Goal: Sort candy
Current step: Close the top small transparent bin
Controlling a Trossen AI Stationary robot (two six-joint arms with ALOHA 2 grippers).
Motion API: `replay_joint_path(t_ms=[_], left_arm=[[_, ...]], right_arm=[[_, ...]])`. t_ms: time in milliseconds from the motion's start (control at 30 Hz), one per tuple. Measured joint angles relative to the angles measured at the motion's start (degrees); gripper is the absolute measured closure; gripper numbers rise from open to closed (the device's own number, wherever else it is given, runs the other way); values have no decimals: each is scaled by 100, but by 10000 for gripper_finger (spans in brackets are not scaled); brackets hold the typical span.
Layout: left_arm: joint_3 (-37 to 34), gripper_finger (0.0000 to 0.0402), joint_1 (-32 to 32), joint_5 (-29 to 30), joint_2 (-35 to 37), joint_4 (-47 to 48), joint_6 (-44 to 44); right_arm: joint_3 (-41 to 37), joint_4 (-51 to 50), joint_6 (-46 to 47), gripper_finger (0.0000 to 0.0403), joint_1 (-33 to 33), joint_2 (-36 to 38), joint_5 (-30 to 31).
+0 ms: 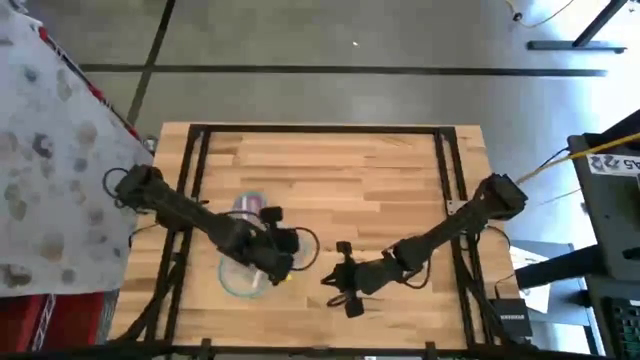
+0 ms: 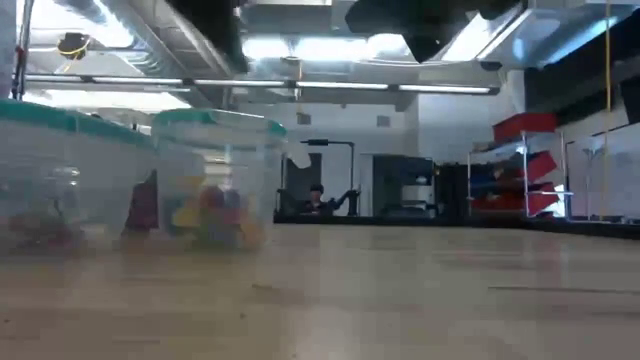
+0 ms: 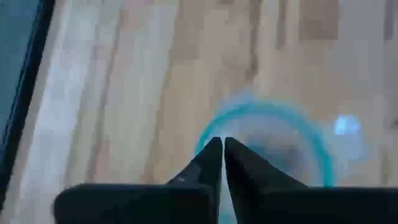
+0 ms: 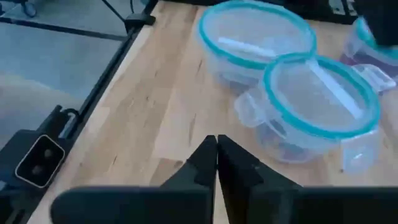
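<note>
a wooden surface [image 1: 380, 190] seen from above, with two dark robot arms reaching in from either side. the left pincer [image 1: 283, 262] hangs over a cluster of clear round bowls [image 1: 243, 275] with pale teal rims, near the front left of the surface. its two fingers are pressed together with nothing between them, and in its own wrist view the left pincer [image 3: 217, 144] points down at a blurred teal rim [image 3: 314, 140] of one bowl.

the right pincer [image 1: 335, 290] sits just beside the bowls, toward the middle front of the surface, apart from them. its fingers are also together and empty. in its wrist view the right pincer [image 4: 216, 142] hovers over bare wood, with two of the bowls [image 4: 320, 106] a little ahead of it, touching each other.

the candy [image 2: 210, 215] shows in the level view as a blurred heap of yellow, red and purple pieces inside one of the clear bowls [image 2: 215, 175], with a dark magenta piece [image 2: 143, 208] beside it. from above, a purple patch of candy [image 1: 246, 206] shows in the bowl farthest back, behind the left pincer. neither pincer touches any candy.
</note>
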State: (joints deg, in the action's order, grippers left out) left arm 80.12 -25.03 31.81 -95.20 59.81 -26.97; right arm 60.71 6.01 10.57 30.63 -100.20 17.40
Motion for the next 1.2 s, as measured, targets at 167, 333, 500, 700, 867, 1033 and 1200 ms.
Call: replay_joint_path(t_ms=[167,333,500,700,867,1033,1200], left_arm=[[-2,398,124,-511,-211,-39,111],[-2,398,206,-942,-588,-394,472],[19,398,316,-1103,-936,-859,794],[6,398,478,-1223,-1045,-2075,1207],[-11,398,674,-1723,-1066,-2828,1314],[131,398,725,-1572,-1036,-2964,1551],[97,399,788,-2012,-1120,-2960,1643]], right_arm=[[0,-276,-15,403,49,56,-62],[0,-1136,284,403,279,471,-8],[2,-1529,508,403,579,865,112],[2,-1568,566,403,743,968,103],[2,-1304,848,403,655,789,-66],[2,-452,954,403,597,328,-274],[-2,-318,1388,403,460,-64,-84]])
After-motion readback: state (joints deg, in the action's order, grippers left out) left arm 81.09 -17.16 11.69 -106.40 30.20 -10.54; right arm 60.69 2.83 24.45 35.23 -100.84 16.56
